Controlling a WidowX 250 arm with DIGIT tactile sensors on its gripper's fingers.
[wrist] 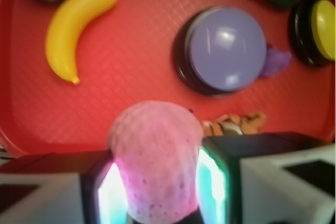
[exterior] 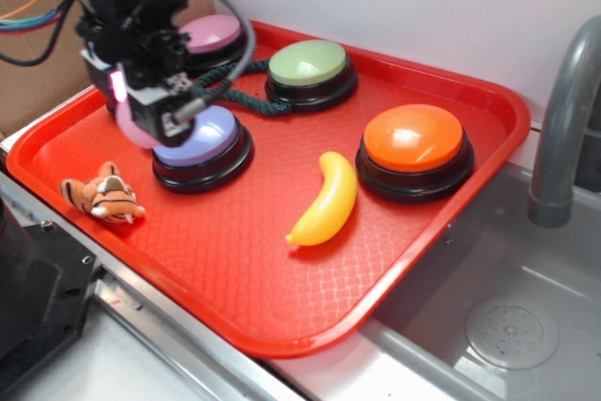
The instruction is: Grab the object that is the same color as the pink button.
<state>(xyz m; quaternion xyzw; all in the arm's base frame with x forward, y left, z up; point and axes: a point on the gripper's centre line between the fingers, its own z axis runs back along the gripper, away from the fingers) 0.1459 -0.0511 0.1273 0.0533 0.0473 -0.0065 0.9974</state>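
My gripper [exterior: 141, 115] is shut on the pink dimpled ball [wrist: 155, 161] and holds it above the left part of the red tray [exterior: 282, 269], beside the lavender-blue button [exterior: 202, 143]. The ball is squeezed between the two lit fingers [wrist: 107, 192]; in the exterior view only its pink edge [exterior: 136, 133] shows under the gripper. The pink button [exterior: 211, 33] stands at the tray's far left, partly hidden behind the arm.
A green button [exterior: 310, 68], an orange button [exterior: 413, 147], a yellow banana [exterior: 329, 199], a toy tiger [exterior: 103, 196] and a dark rope [exterior: 244, 96] lie on the tray. A small purple piece [wrist: 275, 61] sits by the lavender button. A sink with a faucet [exterior: 563, 129] is right.
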